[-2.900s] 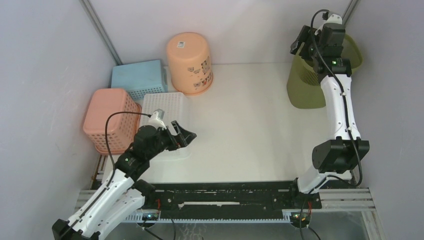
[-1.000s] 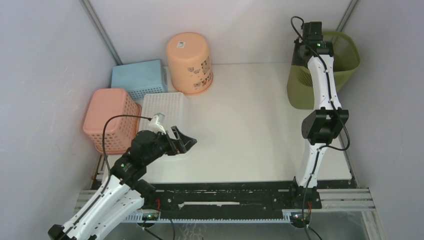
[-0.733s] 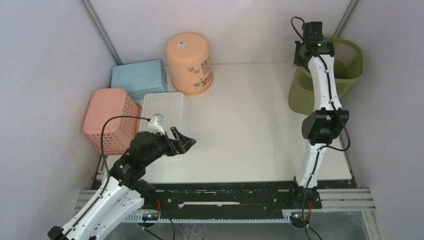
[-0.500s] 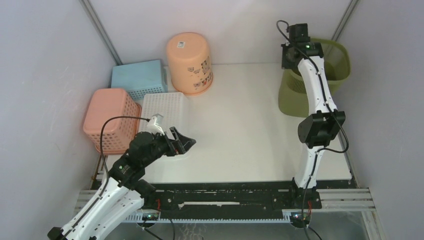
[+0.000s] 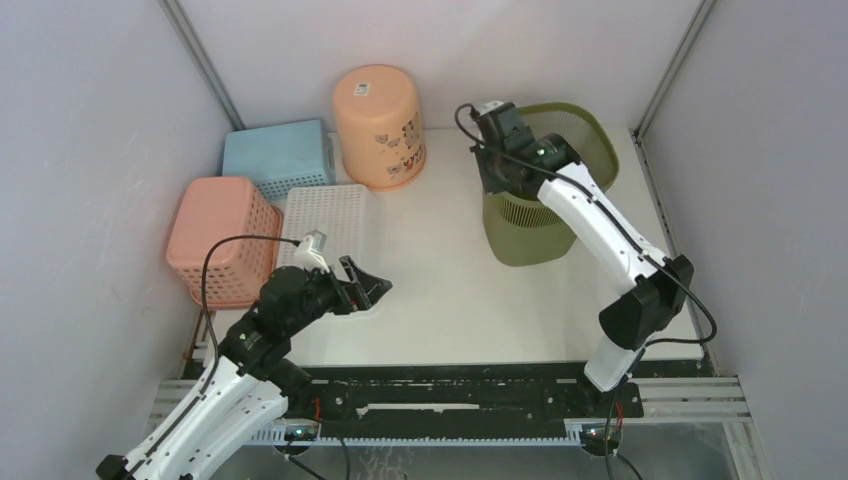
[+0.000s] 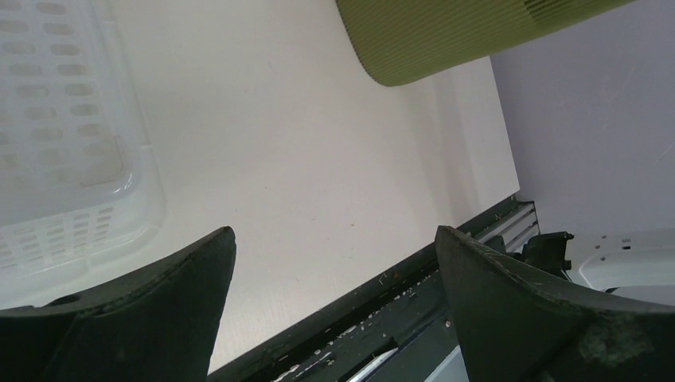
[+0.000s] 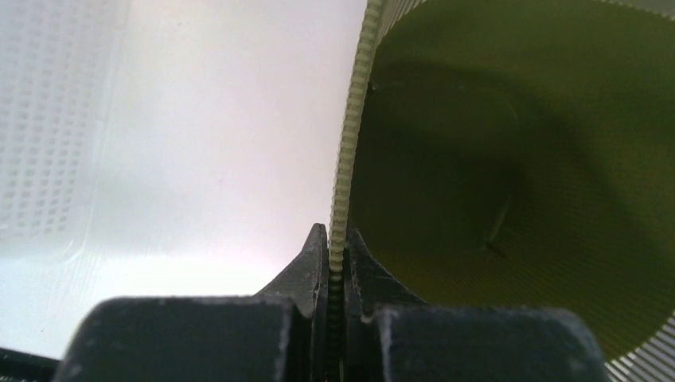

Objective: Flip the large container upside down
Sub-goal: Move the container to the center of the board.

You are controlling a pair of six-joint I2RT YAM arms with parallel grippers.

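A white tabletop (image 5: pixel 450 300) is shut in by pale grey walls (image 5: pixel 80 150) on three sides. A metal post (image 5: pixel 200 60) is set in each far corner, and a black rail (image 5: pixel 450 400) is run along the near edge.

The right arm (image 5: pixel 600 220) is raised from its base at the near right, bent at the elbow and stretched far and to the left. The right hand (image 7: pixel 330 247) is clenched on the rim of the large container (image 5: pixel 530 235): in the right wrist view the ribbed edge is pinched between the two fingers, one inside the wall and one outside. The container is found directly under and to the right of this hand, mouth up, with its mesh band above a solid olive-green base. Whether the base rests fully on the tabletop cannot be told.

The left arm (image 5: pixel 240 360) is folded low at the near left. The left hand (image 6: pixel 334 239) is released, its jaws spread wide with nothing between them, and it is pointed to the right across the tabletop. A white perforated tray (image 5: pixel 330 215) is seen just beneath and to the left of this hand. A pink basket (image 5: pixel 215 240) is placed further to its left, with a blue basket (image 5: pixel 275 155) beyond that. A peach bucket (image 5: pixel 380 125) is set well beyond the left hand and to the left of the right hand.
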